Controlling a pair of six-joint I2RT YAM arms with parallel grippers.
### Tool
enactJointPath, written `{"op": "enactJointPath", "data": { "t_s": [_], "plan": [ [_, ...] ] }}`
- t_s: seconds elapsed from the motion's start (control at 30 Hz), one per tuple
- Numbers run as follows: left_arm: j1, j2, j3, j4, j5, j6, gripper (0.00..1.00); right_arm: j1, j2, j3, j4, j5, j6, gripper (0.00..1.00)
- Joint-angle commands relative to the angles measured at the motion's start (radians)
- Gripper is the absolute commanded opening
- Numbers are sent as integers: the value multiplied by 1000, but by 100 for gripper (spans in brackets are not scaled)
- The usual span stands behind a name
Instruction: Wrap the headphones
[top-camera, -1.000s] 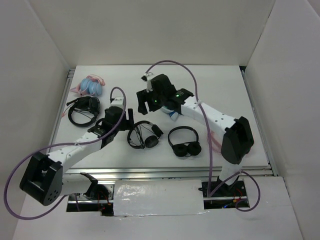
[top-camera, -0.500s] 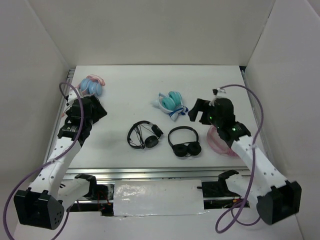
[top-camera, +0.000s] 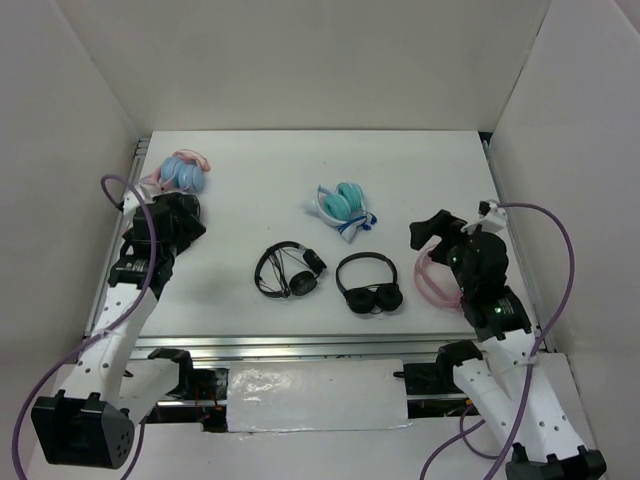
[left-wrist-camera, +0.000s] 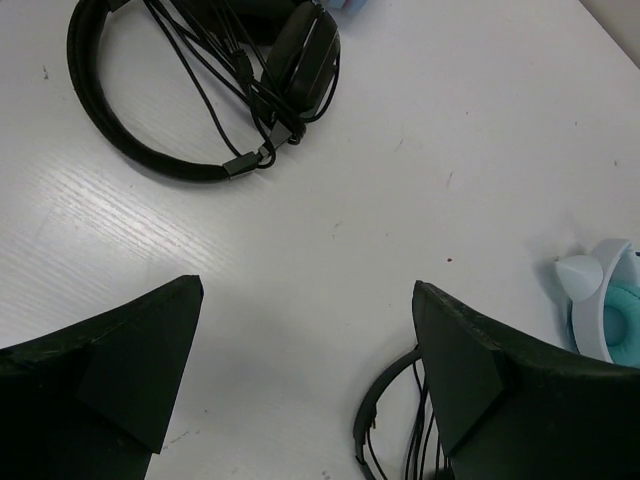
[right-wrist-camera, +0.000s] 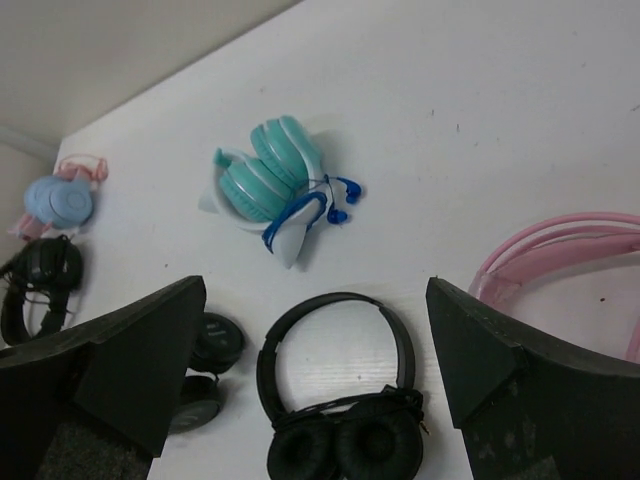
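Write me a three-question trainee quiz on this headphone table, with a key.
1. True or false: the left pincer and the right pincer are both open and empty.
2. Which lies right next to the headphones, on the right arm's side? A) teal-and-white pair B) cable-less black pair C) pink pair
3. Fill in: the far-left pair has ____ earcups.
Key: 1 true; 2 B; 3 light blue.
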Motion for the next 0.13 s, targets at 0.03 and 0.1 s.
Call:
{"op": "enactJointPath", "data": {
  "t_s": [0.03,0.1],
  "plan": [
    [12,-70,-31,58,-9,2,99,-9,-35,4,-24,113,70,100],
    [13,-94,-46,79,-8,6,99,-9,-13,40,-70,125,69,100]
  ]
}}
